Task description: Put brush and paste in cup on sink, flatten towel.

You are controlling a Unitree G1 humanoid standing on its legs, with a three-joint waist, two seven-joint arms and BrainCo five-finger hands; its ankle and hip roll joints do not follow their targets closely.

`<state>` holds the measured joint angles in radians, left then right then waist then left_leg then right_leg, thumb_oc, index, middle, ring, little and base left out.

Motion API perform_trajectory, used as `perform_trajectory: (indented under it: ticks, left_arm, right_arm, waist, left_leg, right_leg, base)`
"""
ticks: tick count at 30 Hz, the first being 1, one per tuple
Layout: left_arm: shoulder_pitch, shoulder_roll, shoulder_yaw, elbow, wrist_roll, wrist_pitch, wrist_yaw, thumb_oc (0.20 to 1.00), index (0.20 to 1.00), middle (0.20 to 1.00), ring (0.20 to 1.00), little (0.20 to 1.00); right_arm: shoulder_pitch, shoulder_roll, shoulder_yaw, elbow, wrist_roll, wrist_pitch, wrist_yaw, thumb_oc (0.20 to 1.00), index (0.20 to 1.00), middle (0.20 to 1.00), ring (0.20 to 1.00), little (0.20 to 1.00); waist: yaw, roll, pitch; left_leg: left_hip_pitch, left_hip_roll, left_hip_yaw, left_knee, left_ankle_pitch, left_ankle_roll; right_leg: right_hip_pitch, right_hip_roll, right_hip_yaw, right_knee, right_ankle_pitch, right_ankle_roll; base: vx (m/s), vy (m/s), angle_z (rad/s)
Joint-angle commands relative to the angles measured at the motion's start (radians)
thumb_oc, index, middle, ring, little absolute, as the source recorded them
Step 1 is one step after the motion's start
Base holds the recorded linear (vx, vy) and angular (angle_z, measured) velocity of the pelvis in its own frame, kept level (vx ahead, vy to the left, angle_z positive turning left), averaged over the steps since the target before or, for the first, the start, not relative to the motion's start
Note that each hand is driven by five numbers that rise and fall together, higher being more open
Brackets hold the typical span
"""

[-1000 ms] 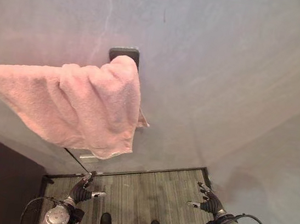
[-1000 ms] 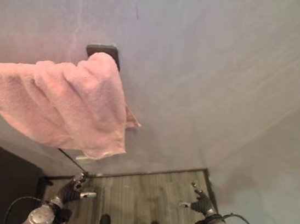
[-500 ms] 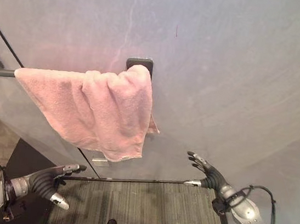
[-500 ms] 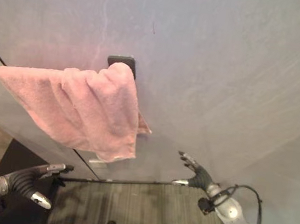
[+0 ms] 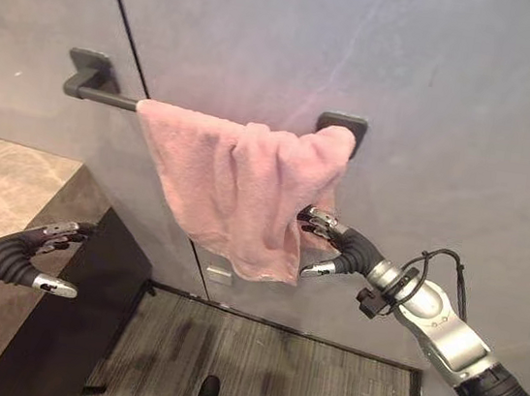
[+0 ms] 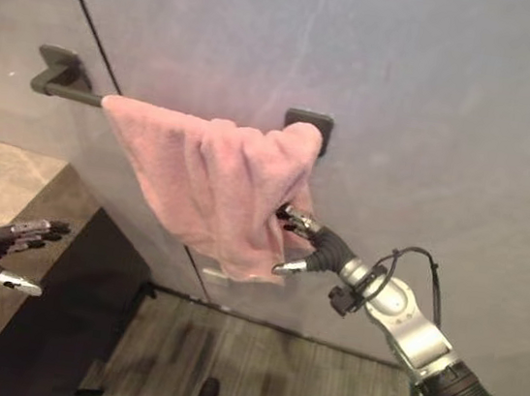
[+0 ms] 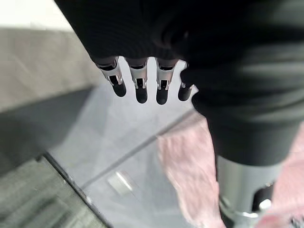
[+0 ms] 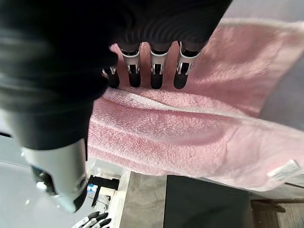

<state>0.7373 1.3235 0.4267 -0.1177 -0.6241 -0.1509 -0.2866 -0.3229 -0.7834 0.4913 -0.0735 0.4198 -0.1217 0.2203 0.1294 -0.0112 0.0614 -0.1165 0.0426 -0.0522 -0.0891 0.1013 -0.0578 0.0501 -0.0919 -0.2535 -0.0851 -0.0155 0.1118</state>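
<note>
Left eye view: pink towel bunched over a dark wall rail, hanging crumpled toward the rail's right end. Right hand raised at the towel's lower right edge, fingers spread, nothing gripped. Left hand low beside a dark cabinet, fingers loosely extended. Left wrist view: fingers straight, apart from the towel. Right wrist view: fingertips straight, just at the cloth's folds.
</note>
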Motion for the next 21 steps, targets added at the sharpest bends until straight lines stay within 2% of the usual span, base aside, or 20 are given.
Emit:
perform_trajectory:
  ticks: [1,4,7,14,21]
  left_arm:
    - [-0.098,0.003,0.025,0.042,0.031,-0.058,0.081,1.0,1.0,1.0,1.0,1.0]
    - [-0.225,-0.059,-0.052,0.098,0.021,-0.068,0.111,1.0,1.0,1.0,1.0,1.0]
    - [-0.309,-0.085,-0.11,0.112,0.035,-0.068,0.124,1.0,1.0,1.0,1.0,1.0]
    - [-0.468,-0.131,-0.227,0.112,0.05,-0.06,0.154,1.0,1.0,1.0,1.0,1.0]
    - [-0.584,-0.146,-0.329,0.15,0.062,-0.064,0.156,1.0,1.0,1.0,1.0,1.0]
  right_arm:
    - [-0.013,0.009,-0.023,-0.046,0.041,-0.023,-0.022,1.0,1.0,1.0,1.0,1.0]
    - [-0.026,0.03,-0.028,-0.043,0.03,-0.02,-0.036,1.0,1.0,1.0,1.0,1.0]
    - [-0.04,0.04,-0.03,-0.035,0.009,-0.012,-0.048,1.0,1.0,1.0,1.0,1.0]
    - [-0.026,0.055,-0.037,-0.033,-0.023,0.019,-0.065,1.0,1.0,1.0,1.0,1.0]
    - [-0.039,0.072,-0.015,0.014,-0.016,0.03,-0.067,1.0,1.0,1.0,1.0,1.0]
  waist:
    - [-0.037,-0.044,0.006]
    - [-0.041,-0.049,0.01]
    - [-0.05,-0.051,0.013]
    - [-0.094,-0.053,0.015]
    - [-0.119,-0.047,0.015]
  left_leg:
    - [0.042,0.027,0.057,0.002,-0.029,-0.023]
    - [0.037,0.024,0.058,0.002,-0.03,-0.022]
    - [0.034,0.024,0.065,0.002,-0.032,-0.021]
    - [0.032,0.025,0.09,0.002,-0.038,-0.019]
    - [0.031,0.027,0.118,0.002,-0.044,-0.018]
  right_leg:
    - [-0.024,-0.072,0.011,0.0,0.069,0.061]
    - [-0.028,-0.075,0.011,0.0,0.069,0.06]
    - [-0.034,-0.076,0.02,0.0,0.07,0.06]
    - [-0.058,-0.078,0.053,0.001,0.078,0.056]
    - [-0.081,-0.08,0.088,-0.002,0.089,0.059]
  base:
    - [0.0,0.015,0.09]
    - [0.0,0.015,0.01]
    - [0.0,0.0,0.0]
    - [-0.01,0.025,-0.05]
    - [0.0,0.026,-0.18]
